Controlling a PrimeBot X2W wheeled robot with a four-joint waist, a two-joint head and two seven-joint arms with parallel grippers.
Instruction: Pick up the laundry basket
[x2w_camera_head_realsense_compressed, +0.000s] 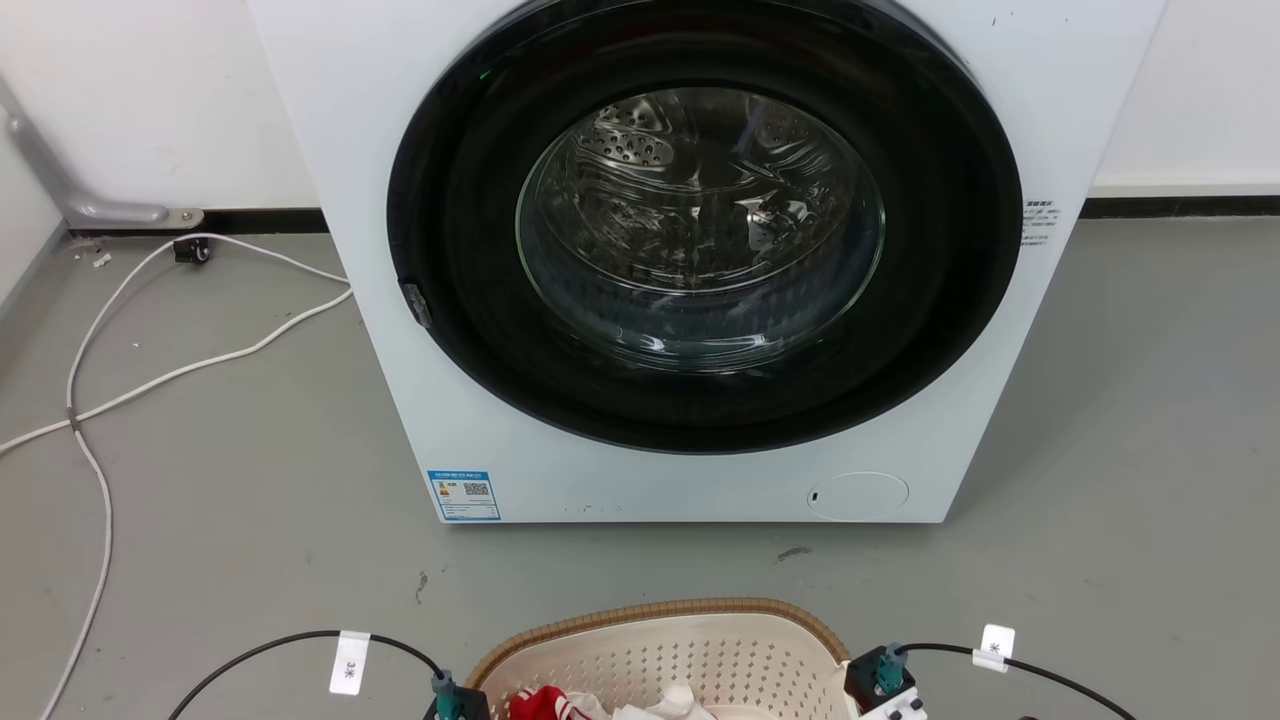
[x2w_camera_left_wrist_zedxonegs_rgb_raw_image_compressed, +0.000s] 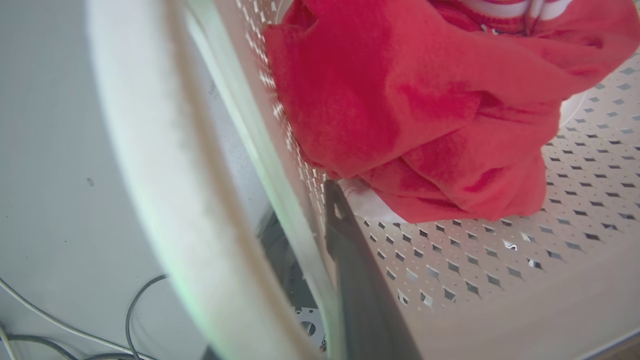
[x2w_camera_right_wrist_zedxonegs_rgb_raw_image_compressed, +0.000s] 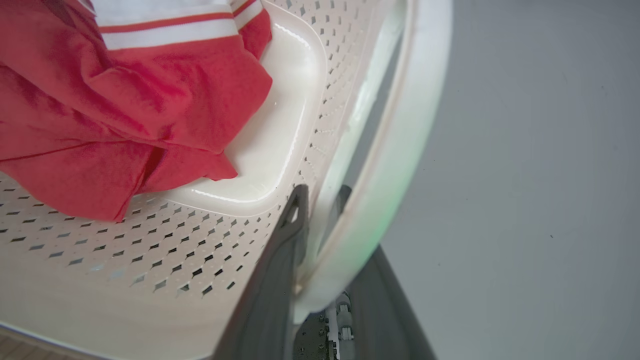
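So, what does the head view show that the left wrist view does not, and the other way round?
The head view adds the white washer, its round glass door, the blue label and the basket's brown rim. The left wrist view adds the left gripper, whose jaws stand astride the basket's perforated wall, with one dark finger inside, and the white handle seen close. Both share the laundry basket, the red garment in it and the grey floor.
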